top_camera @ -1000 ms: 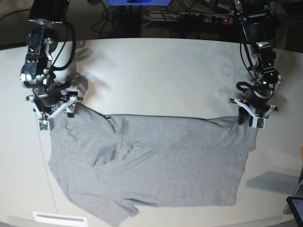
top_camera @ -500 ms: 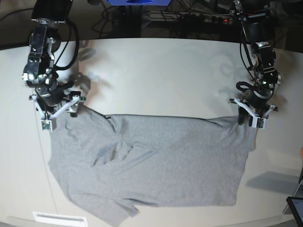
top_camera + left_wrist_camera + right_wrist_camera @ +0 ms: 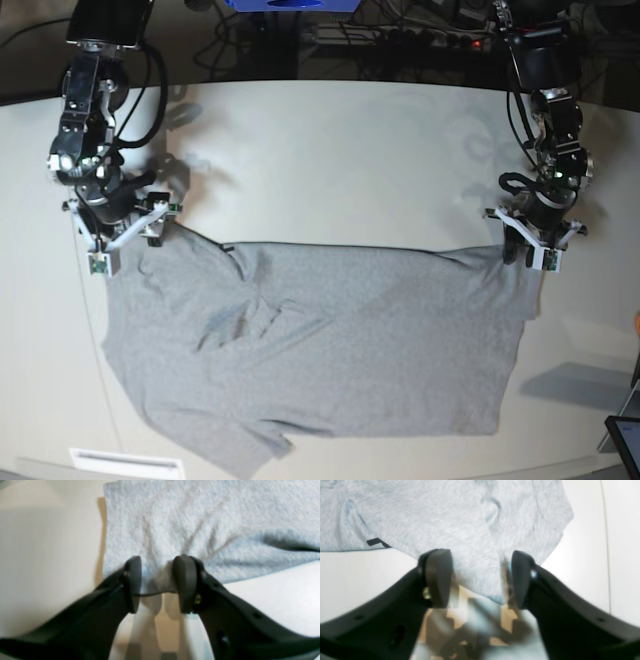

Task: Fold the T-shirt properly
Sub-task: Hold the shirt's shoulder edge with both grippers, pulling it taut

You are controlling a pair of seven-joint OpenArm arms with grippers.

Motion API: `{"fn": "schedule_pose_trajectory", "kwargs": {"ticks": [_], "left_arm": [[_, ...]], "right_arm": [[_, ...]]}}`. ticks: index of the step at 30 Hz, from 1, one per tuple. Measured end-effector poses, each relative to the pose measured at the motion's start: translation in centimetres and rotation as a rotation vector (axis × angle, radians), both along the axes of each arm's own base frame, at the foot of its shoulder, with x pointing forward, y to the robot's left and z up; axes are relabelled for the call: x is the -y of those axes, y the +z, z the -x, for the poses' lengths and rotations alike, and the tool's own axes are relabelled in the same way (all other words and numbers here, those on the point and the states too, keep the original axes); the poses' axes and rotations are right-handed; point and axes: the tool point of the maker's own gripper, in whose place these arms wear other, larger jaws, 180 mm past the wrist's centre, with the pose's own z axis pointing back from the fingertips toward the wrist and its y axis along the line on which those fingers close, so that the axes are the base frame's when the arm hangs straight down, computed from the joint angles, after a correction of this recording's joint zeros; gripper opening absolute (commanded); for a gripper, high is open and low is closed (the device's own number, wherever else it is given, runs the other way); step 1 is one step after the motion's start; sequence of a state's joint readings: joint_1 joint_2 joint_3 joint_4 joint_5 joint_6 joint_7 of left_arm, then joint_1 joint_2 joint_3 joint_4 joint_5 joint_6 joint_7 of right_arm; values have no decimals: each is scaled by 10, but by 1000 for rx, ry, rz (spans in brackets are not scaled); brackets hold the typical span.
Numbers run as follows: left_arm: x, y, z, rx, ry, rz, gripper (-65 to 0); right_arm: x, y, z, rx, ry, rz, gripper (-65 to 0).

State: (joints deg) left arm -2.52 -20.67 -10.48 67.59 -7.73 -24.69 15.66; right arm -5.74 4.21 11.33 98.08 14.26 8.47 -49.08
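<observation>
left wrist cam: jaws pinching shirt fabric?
Yes, a fold of the T-shirt edge sits bunched between the left gripper jaws, with creases radiating from them.

We count one T-shirt [image 3: 320, 340], grey and spread flat on one table [image 3: 330, 160]. We count two arms, each ending in one gripper: the left gripper [image 3: 157, 583] and the right gripper [image 3: 480, 578], so two grippers in all. Each gripper has two fingers [image 3: 186, 582], making four fingers altogether. On the shirt we can make out one small black tab [image 3: 373, 541] at its edge. At the table's near edge we count one white strip [image 3: 125, 462], and at the right edge one dark tablet-like corner [image 3: 625, 440]. We cannot count the cables behind the table.
</observation>
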Motion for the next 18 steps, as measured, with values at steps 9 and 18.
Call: {"fn": "schedule_pose_trajectory", "kwargs": {"ticks": [9,18], "left_arm": [[0,0,0,0,0,0,-411],[0,0,0,0,0,0,-411]], "right_arm": [[1,-20,7,-55,-7,-11,-617],[1,-15,2,-42,-6,-9,-634]]}}
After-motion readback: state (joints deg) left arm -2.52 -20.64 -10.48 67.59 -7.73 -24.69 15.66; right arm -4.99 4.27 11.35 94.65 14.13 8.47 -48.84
